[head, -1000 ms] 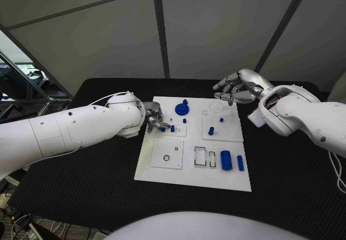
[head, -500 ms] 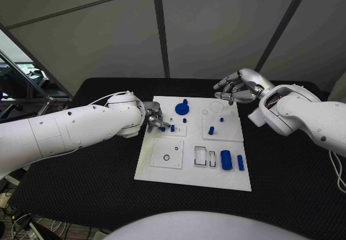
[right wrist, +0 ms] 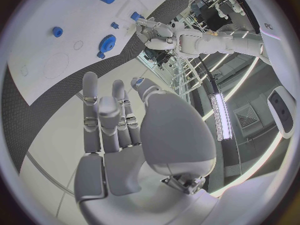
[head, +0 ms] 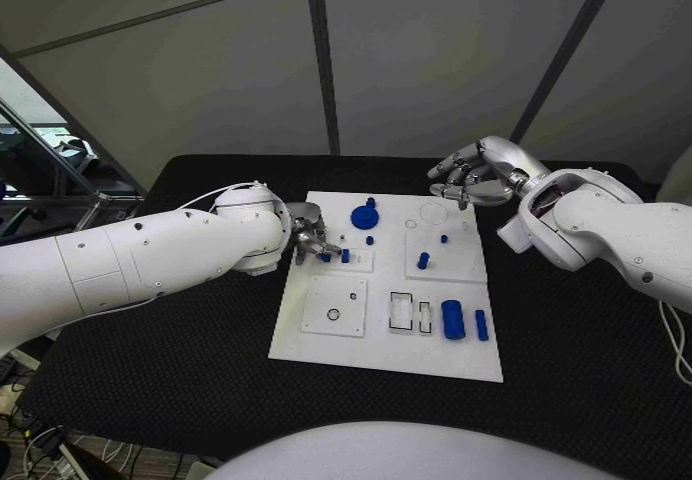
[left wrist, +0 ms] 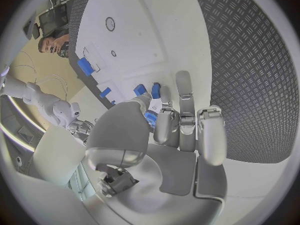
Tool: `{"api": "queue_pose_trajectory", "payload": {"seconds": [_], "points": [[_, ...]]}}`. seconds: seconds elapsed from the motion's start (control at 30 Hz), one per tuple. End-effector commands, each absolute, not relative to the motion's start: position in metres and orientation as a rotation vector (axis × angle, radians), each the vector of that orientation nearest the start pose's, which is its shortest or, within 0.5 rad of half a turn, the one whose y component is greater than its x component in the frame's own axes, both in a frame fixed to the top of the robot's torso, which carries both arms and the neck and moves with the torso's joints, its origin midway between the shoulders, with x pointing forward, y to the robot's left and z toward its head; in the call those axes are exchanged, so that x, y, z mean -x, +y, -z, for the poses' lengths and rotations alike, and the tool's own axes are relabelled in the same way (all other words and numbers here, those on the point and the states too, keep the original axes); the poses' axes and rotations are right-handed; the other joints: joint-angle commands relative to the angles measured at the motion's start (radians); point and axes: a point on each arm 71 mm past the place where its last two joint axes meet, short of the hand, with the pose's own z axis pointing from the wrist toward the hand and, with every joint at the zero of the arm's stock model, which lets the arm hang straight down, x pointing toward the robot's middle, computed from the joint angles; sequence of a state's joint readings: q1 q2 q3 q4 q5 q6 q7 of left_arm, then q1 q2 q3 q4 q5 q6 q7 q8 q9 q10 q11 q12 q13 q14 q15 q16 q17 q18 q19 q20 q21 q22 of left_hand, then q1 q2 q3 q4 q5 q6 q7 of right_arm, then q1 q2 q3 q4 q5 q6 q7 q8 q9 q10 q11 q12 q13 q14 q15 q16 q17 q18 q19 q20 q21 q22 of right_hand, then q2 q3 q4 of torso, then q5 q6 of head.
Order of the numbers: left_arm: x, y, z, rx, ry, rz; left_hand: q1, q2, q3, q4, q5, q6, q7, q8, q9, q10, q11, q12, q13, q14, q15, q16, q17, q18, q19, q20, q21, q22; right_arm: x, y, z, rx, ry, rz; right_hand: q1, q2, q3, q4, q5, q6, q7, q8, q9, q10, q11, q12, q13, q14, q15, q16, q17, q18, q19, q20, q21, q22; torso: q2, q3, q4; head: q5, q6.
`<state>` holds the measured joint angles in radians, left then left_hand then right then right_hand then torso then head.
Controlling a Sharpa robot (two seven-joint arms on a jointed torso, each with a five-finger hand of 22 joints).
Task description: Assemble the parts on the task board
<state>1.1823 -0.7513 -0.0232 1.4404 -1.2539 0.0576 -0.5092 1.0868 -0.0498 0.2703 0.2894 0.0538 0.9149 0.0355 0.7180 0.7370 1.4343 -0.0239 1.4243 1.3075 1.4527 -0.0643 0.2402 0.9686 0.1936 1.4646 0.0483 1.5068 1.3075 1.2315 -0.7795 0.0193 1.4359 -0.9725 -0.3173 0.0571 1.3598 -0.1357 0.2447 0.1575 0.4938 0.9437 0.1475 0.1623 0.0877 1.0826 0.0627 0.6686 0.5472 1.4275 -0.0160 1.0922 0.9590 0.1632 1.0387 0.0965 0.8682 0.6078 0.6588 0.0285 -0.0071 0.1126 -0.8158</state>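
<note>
Grey panelled walls stand behind a black table (head: pixel 173 370) bearing the white task board (head: pixel 378 345). Head view: the left hand (head: pixel 307 241) hovers over the board's edge, fingers above small blue parts (head: pixel 345 257); the right hand (head: pixel 469 172) hangs beyond the board's far corner, fingers curled, holding nothing. Left wrist view: fingertips (left wrist: pixel 183 82) appear beside a blue peg (left wrist: pixel 155 90), though whether they grip it cannot be told. Right wrist view: a blue gear (right wrist: pixel 108 42) lies ahead of the right hand's fingers.
</note>
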Motion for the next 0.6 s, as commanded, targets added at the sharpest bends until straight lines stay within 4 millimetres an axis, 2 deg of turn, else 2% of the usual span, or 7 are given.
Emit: {"api": "queue_pose_trajectory", "payload": {"seconds": [0.03,0.6], "points": [[-0.4941,0.1973,0.2258,0.102,2.185,0.331,-0.010,-0.001,-0.007,0.002,0.003,0.007,0.000,0.002,0.002,0.009,-0.002,0.007,0.027,0.008,-0.001,-0.003,0.001,-0.177,0.077,-0.005,0.005,0.223,-0.5138,-0.1917,0.1499,-0.223,1.623,-1.002,-0.008,0.000,0.002,0.004,0.006,0.003,0.004,0.003,-0.001,0.004,-0.002,-0.006,-0.001,0.007,0.001,-0.006,0.002,0.016,0.007,-0.001,-0.004,-0.001,0.000,0.0004,-0.0005,0.000,0.000],[-0.4945,0.1980,0.2236,0.110,2.180,0.327,-0.022,-0.004,-0.017,0.002,0.002,0.010,-0.001,0.002,0.005,0.011,-0.003,0.007,0.029,0.008,-0.002,-0.004,0.002,-0.178,0.078,-0.006,0.007,0.225,-0.5138,-0.1917,0.1499,-0.223,1.623,-1.002,-0.009,-0.001,0.002,0.004,0.007,0.003,0.004,0.003,-0.001,0.004,-0.002,-0.006,-0.001,0.007,0.001,-0.007,0.001,0.016,0.007,-0.001,-0.004,-0.001,0.000,0.0001,-0.0003,0.000,0.002]]}}
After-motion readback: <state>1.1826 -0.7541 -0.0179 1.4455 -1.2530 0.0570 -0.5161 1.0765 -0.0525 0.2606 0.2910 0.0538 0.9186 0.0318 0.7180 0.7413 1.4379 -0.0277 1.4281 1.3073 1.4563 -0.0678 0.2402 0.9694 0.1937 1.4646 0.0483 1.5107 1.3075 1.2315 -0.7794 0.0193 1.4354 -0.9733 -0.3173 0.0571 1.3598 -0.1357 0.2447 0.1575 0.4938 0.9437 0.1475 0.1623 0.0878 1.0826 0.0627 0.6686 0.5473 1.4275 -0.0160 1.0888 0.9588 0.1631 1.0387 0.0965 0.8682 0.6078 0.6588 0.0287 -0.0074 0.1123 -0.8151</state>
